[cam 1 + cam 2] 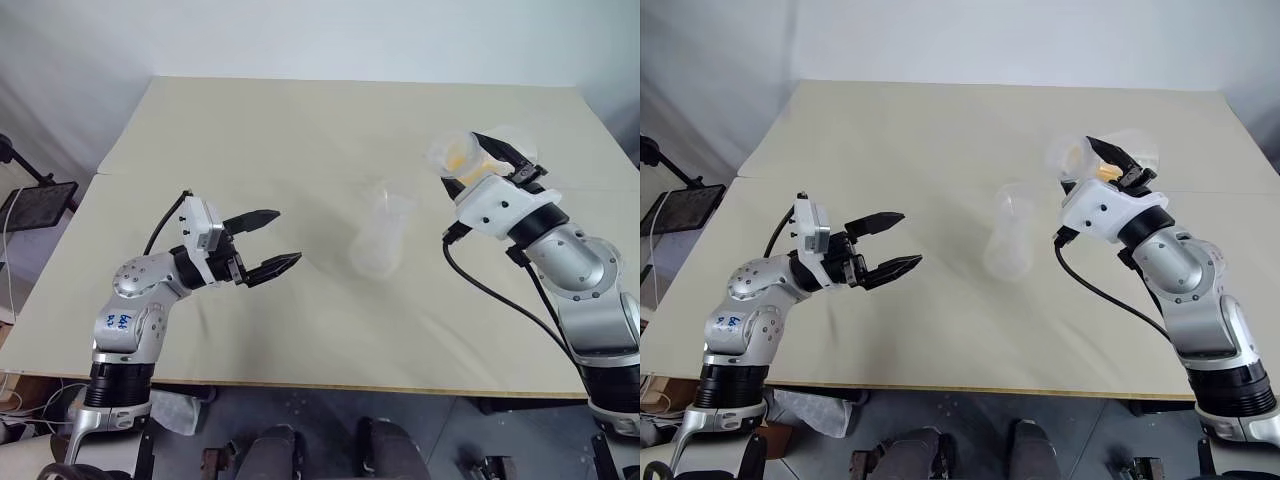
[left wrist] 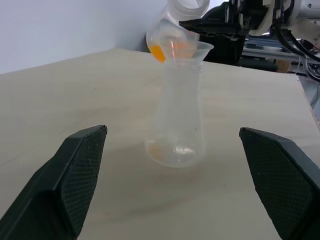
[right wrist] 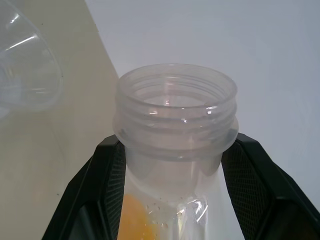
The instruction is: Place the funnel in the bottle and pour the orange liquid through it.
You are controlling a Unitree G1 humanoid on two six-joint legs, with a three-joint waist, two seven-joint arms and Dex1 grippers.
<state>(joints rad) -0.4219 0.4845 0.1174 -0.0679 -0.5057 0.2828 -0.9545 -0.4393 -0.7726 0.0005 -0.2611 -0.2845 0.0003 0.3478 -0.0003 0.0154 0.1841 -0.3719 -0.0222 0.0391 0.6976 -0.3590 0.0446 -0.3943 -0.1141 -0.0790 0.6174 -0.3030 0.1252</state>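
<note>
The frosted whitish bottle with a wide rounded base is standing upright near the middle of the pale beige table. The small see-through plastic funnel is sitting in its neck, and a thin trace of orange is lying at the bottom of the bottle.

The right gripper, at about two o'clock from the bottle, is clamping its two black fingers tightly around a clear wide-mouthed plastic flask. The flask is tilting, and the bright orange liquid is resting inside it; its mouth is close beside the funnel rim.

The left gripper, at about nine o'clock from the bottle and well apart from it, is hanging above the table with its fingers spread wide, holding nothing.
</note>
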